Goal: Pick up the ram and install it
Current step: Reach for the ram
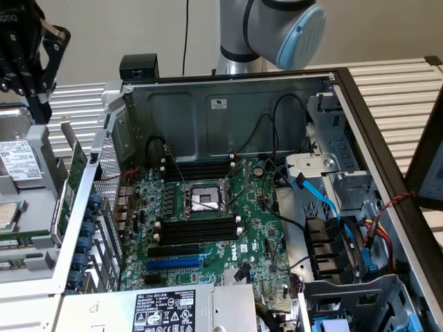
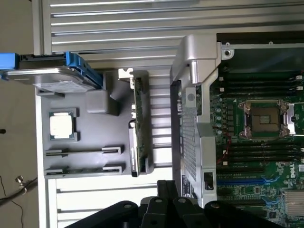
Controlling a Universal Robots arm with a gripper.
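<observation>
Ram (image 2: pixel 83 169) stands edge-up in gray parts tray (image 2: pixel 95 135), near the CPU (image 2: pixel 62 126). Probably light, stiff and fragile; pinch flat faces mid-length. Gripper (image 2: pixel 164 194) jaws closed, empty, clear of tray.

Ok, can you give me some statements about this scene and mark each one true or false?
1. The gripper holds the ram. False: it is shut with no ram in it; the ram lies in the tray.
2. A CPU lies in the tray. True.
3. The gripper is over the motherboard. False: it is outside the case, at the exterior view's left.
4. The black slots are empty. True.
</observation>
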